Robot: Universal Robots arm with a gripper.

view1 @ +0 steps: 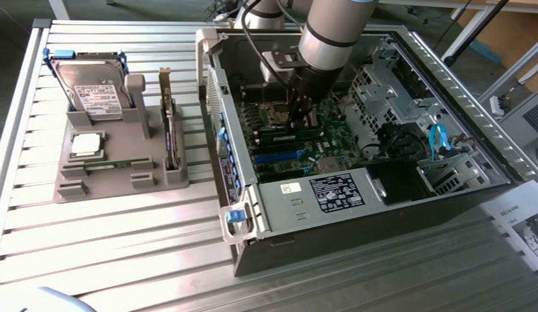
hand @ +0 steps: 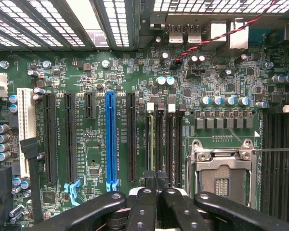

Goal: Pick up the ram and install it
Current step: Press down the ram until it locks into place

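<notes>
The ram (view1: 289,135), a long thin green stick, stands on edge across the motherboard (view1: 330,153) inside the open computer case. My gripper (view1: 299,123) hangs straight over its middle, at the end of the arm that reaches down into the case. In the wrist view the gripper (hand: 157,179) has its black fingers (hand: 145,202) pressed together, and nothing shows between the tips. They sit right above the row of memory slots (hand: 164,139), beside the empty processor socket (hand: 222,168). I cannot tell whether the tips touch the ram.
A grey fixture (view1: 104,179) on the slatted table at the exterior view's left holds a hard drive (view1: 94,91), a square silver processor chip (view1: 87,144) and an upright card (view1: 169,130). Case walls, drive cages (view1: 382,91) and cables (view1: 438,140) surround the arm.
</notes>
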